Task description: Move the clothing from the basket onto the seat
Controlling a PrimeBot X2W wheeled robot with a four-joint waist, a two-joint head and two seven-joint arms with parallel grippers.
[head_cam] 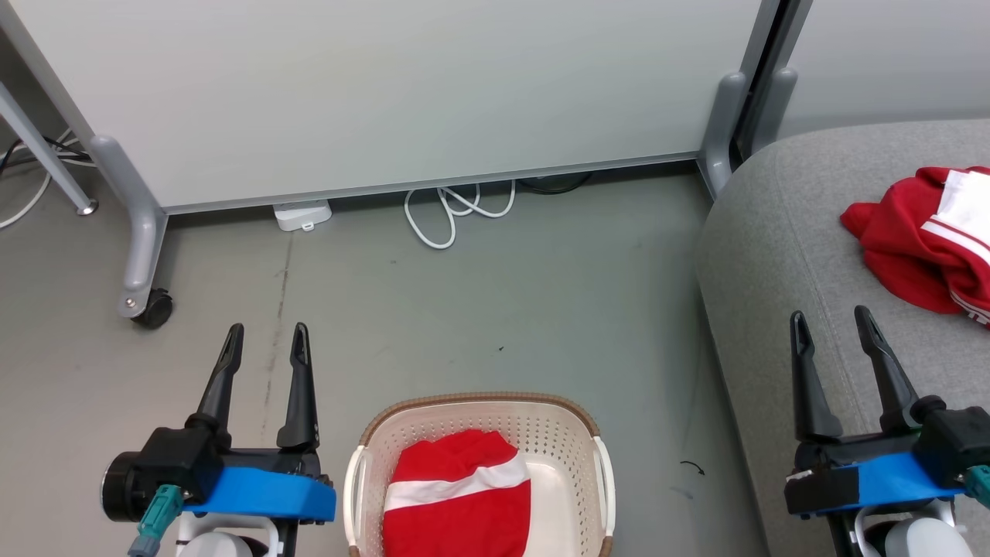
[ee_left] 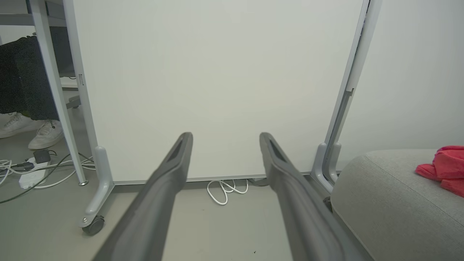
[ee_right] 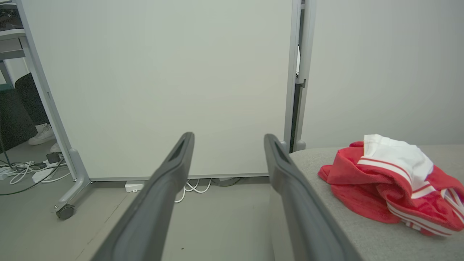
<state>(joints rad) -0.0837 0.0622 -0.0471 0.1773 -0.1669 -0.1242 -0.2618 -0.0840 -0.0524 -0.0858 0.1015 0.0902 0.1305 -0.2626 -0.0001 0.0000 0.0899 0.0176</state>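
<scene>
Left gripper (head_cam: 267,331) and right gripper (head_cam: 829,313) hung wide open, empty, flanking the basket (head_cam: 479,398). One red garment (head_cam: 456,503) lay inside it, a second garment (head_cam: 920,240) on the seat (head_cam: 773,232) to its right. A finger snagging the perforations could tip the basket.

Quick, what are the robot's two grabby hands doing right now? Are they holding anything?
Left gripper: jaws open, holding nothing.
Right gripper: jaws open, holding nothing.
</scene>
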